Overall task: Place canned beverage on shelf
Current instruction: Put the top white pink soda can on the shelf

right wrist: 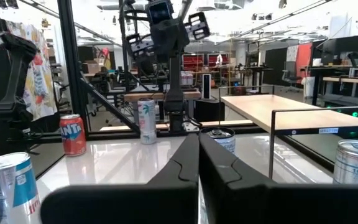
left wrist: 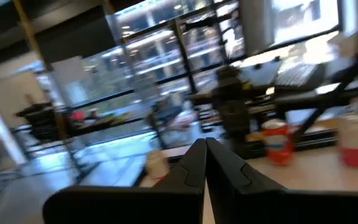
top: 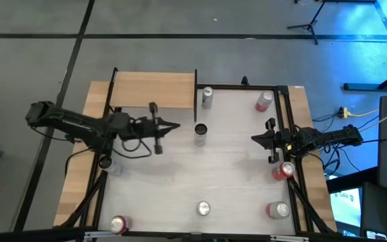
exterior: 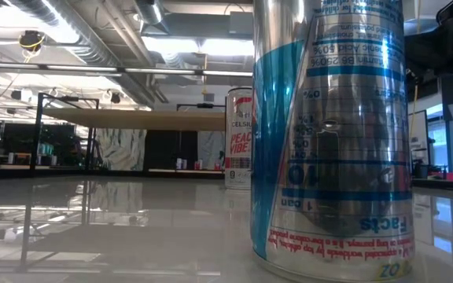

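From overhead you see the shelf at the table's far left corner with no can on it, and cans scattered over the white tabletop, one of them near the centre just ahead of the left gripper. The low view gives you a huge can close up, another can behind it and the shelf's underside. Both wrist views show your fingers pressed together, empty; the right gripper, likewise closed, reaches level from the right edge.
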Controlling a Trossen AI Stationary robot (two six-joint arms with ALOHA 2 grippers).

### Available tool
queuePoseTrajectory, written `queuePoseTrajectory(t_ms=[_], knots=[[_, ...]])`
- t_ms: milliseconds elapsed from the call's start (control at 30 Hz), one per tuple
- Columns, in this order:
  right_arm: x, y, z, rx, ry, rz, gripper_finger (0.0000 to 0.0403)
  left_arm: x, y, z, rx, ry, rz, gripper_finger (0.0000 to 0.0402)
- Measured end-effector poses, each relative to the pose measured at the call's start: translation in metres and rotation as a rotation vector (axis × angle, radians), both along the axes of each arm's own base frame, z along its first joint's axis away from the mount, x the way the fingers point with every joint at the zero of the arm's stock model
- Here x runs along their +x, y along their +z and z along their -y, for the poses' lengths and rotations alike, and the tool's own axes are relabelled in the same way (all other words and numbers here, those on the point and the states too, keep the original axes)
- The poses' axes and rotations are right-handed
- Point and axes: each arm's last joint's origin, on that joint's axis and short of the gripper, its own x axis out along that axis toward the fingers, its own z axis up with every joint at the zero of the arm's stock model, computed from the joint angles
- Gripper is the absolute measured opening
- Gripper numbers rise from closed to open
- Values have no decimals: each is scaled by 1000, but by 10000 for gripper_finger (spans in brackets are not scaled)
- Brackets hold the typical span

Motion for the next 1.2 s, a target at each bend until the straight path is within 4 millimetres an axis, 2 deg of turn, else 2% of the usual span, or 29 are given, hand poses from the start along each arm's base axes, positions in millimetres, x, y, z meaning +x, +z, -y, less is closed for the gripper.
queuePoseTrajectory(t_ms=[100, 200, 433, 567, 767, 967, 1200], knots=[[0, 1, 0, 1, 0, 7, 1, 16, 5, -4, -24, 91, -3, 3], [0, 2, 0, 5, 1, 22, 1, 30, 9, -7, -34, 108, -8, 19], [-1, 4, 0, 10, 0, 46, 10, 57, 13, -23, -140, 151, -117, 118], [-1, 5, 0, 11, -1, 52, 53, 69, 23, -37, -256, 83, -178, 182], [-2, 10, 3, -10, -87, 101, 150, 84, 27, -50, -325, 54, -231, 252], [-2, 10, 4, -29, -119, 94, 238, 86, 27, -50, -304, 54, -236, 270], [-2, 8, 3, -38, -110, 76, 282, 86, 28, -50, -308, 54, -225, 271]])
